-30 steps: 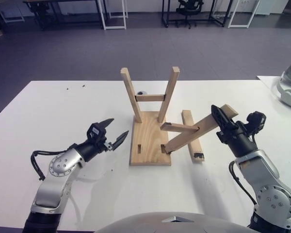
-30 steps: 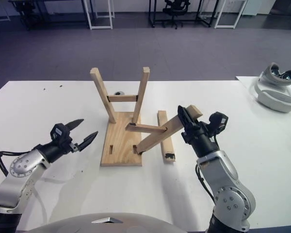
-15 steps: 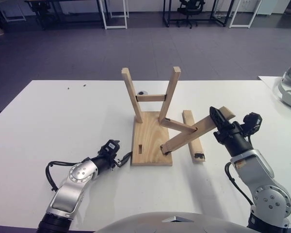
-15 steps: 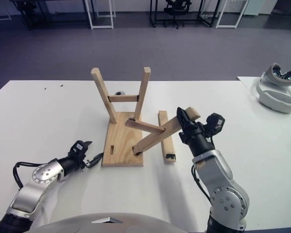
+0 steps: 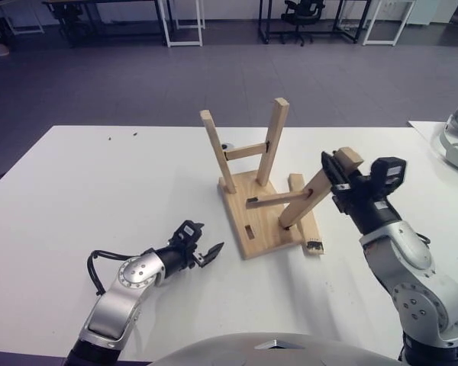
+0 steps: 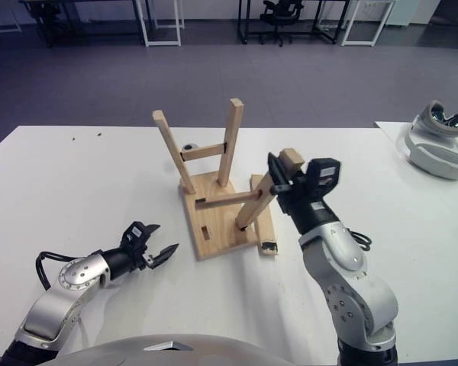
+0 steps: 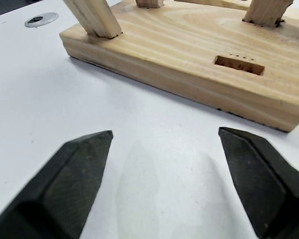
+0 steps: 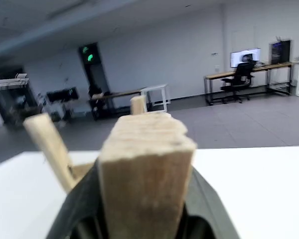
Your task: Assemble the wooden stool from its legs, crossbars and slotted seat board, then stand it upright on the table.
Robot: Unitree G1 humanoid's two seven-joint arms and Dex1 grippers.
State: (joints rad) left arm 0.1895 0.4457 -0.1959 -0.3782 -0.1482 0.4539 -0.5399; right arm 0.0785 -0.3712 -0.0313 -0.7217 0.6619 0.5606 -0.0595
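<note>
Left arm: lies low over the white desk [image 5: 84, 183], elbow close to the robot, forearm aimed forward and to the right.
Left tool [image 6: 165, 239]: black fingers spread wide, holding nothing, tips near the desk surface and near the closest corner of the seat board, not touching it.
Right arm: raised, elbow bent, forearm rising forward and leftward.
Right tool [image 5: 337, 171]: pinching the upper end of the held leg.
Held leg [image 5: 311, 192]: tilted, foot at the seat board, long axis climbing to the right up to the right tool.
Side crossbar [image 5: 278, 200]: fixed to the held leg, pointing left over the board, far end free.
Seat board [image 5: 266, 223]: flat on the desk at its middle, long axis running away from the robot, near end skewed right; one open slot [image 5: 249, 231] near the closest corner.
Loose leg [image 6: 266, 232]: flat on the desk just beside the board's right edge, lengthwise with it.
Standing legs [image 5: 217, 152]: two upright posts in the board's far end, leaning slightly apart.
Far crossbar [image 5: 246, 151]: level between those two posts.
</note>
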